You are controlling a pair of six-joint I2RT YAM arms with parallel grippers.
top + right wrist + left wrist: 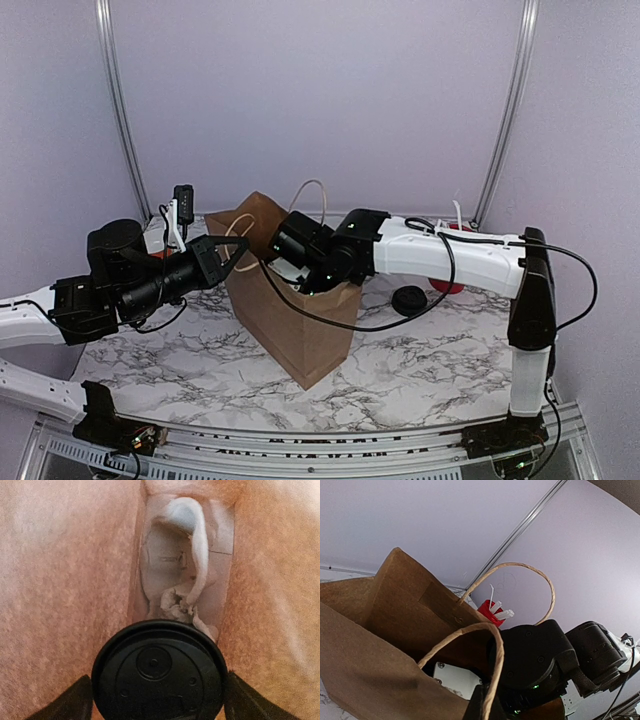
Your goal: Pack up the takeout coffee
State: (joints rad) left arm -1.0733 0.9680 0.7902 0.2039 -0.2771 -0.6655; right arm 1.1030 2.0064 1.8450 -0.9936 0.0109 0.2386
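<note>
The takeout coffee shows in the right wrist view as a black lid (159, 672) seen from above, inside the brown paper bag (290, 330). My right gripper (159, 697) is down in the bag with a finger on each side of the cup, opening. In the top view the right wrist (310, 255) reaches into the bag's open mouth and the cup is hidden. My left gripper (225, 255) is shut on the bag's near paper handle (492, 680) at its left rim. The bag stands upright.
White crumpled paper (192, 555) lies on the bag's floor beyond the cup. A red holder (490, 611) with white sticks stands behind the bag. A low pile of black lids (408, 299) lies right of the bag, under the right arm. The bag's far handle (312, 195) stands up.
</note>
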